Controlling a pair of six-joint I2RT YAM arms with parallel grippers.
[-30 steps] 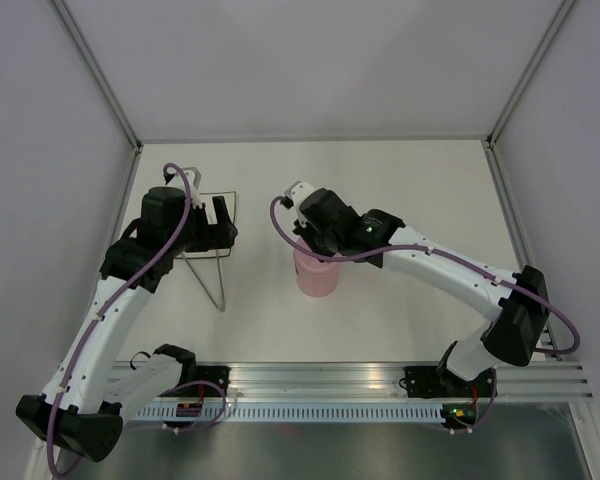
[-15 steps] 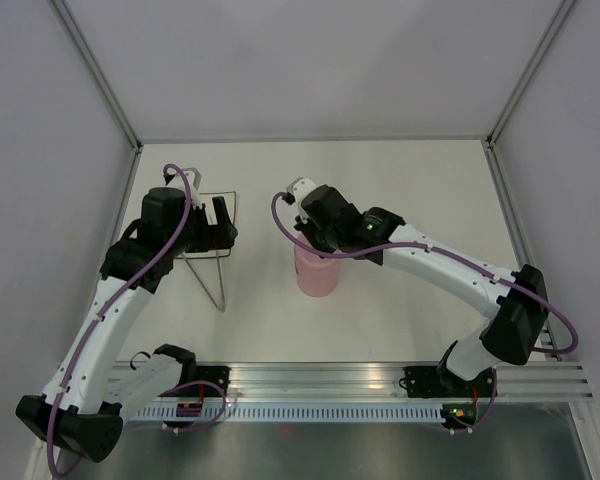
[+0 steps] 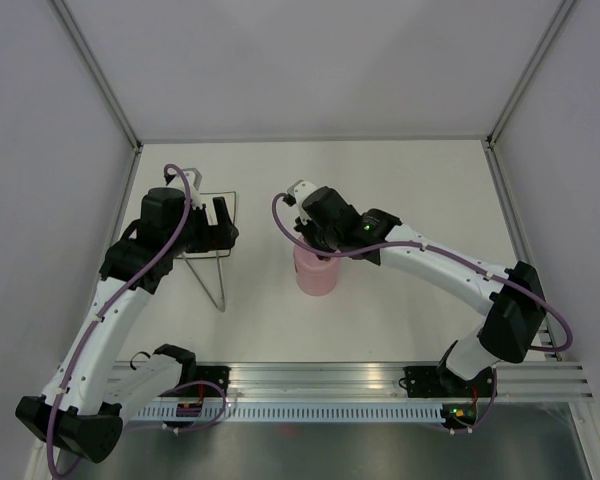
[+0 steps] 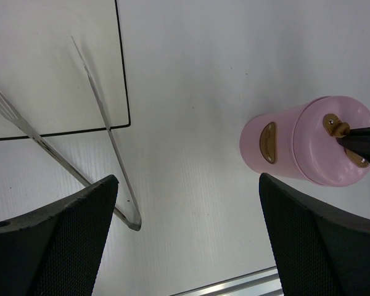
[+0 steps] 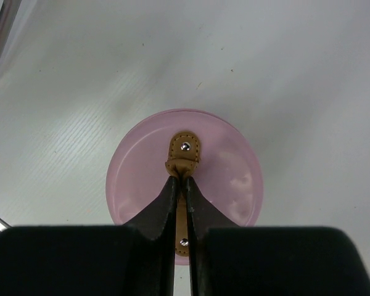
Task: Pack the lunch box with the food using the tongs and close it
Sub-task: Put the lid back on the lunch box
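Observation:
The pink lunch box (image 3: 315, 278) stands upright mid-table with its round pink lid (image 5: 135, 179) on top. My right gripper (image 5: 182, 180) hangs straight above it, shut on the lid's brown strap handle (image 5: 184, 154). In the left wrist view the lunch box (image 4: 283, 148) shows at the right. The silver tongs (image 4: 109, 128) lie flat on the table, also seen in the top view as tongs (image 3: 221, 306) left of the box. My left gripper (image 4: 188, 179) hovers open above the table between tongs and box, holding nothing. No food shows in any view.
A black-outlined rectangle (image 4: 123, 74) is drawn on the white table under the tongs' tips. An aluminium rail (image 3: 380, 375) runs along the near edge. Grey walls (image 3: 40, 150) close in the table on three sides.
The right arm has shifted very slightly above the lunch box, still pinching the strap. The left arm and the tongs have not moved.

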